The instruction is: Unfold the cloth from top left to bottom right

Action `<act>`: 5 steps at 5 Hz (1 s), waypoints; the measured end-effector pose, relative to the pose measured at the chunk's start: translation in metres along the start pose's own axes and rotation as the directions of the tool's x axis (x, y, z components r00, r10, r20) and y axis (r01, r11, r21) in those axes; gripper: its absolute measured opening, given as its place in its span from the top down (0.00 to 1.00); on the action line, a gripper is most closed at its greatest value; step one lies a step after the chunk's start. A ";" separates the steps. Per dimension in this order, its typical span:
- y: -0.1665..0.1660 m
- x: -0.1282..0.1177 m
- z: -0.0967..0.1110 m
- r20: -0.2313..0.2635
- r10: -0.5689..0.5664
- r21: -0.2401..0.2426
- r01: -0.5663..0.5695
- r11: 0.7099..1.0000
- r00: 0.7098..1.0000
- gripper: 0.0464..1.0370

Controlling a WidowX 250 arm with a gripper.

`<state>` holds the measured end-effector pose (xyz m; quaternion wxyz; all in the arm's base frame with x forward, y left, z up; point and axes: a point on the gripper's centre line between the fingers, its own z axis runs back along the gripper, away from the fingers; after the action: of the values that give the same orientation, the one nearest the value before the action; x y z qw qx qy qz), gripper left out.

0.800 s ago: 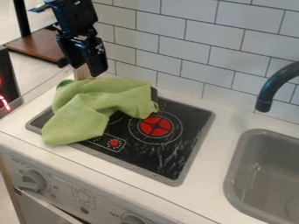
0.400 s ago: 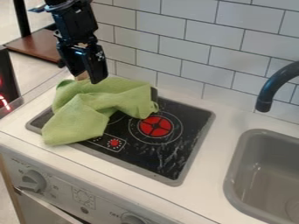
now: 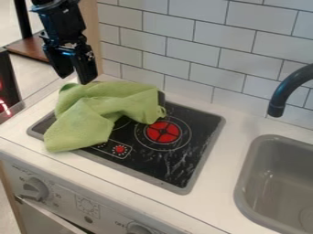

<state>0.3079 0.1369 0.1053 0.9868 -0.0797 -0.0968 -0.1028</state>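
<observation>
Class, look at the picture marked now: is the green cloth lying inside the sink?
No, the green cloth lies bunched over the left part of the stove top, well away from the sink.

Toy kitchen, moderately bright, soft light.
Pale glare streaks on black stovetop [image 3: 147,161]; gentle shading in green cloth [image 3: 83,123] folds and inside grey sink [image 3: 275,171]; red lights [image 3: 5,108] glowing, left edge.

That arm [image 3: 62,19] is glossy black, boxy and jointed, with bluish glints, small pale markings and two blunt dark fingers [image 3: 85,69]
</observation>
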 end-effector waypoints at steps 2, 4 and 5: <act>0.020 -0.006 -0.010 -0.072 0.026 0.075 -0.021 0.997 0.997 0.04; 0.043 -0.022 -0.020 -0.141 0.087 0.107 -0.072 0.992 0.986 0.04; 0.044 -0.028 -0.032 -0.185 0.089 0.094 -0.073 0.993 0.979 0.04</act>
<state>0.2963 0.1793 0.0624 0.9974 -0.0308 -0.0041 -0.0653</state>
